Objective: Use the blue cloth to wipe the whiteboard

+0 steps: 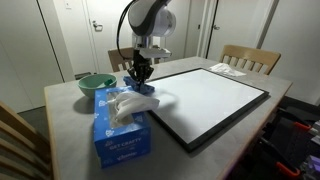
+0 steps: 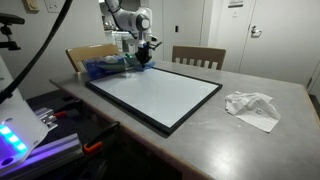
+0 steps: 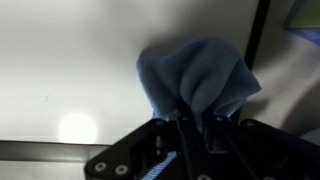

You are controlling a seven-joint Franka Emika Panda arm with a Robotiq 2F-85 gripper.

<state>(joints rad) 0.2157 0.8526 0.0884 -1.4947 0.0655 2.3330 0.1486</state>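
Blue cloth (image 3: 195, 75) bunched in jaws, hiding tips; whiteboard (image 3: 70, 70) cropped.

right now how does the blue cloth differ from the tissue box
The cloth is soft, bunched, medium-blue fabric; the tissue box is a stiff, brighter blue carton with white tissues poking out. The cloth is pinched in the gripper over the whiteboard; the box sits on the table beside it. The cloth looks much smaller than the box. Both are blue.

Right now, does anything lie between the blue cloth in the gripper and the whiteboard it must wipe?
Nothing visible does: the gripper holds the bunched blue fabric cloth right at the glossy white black-framed whiteboard.
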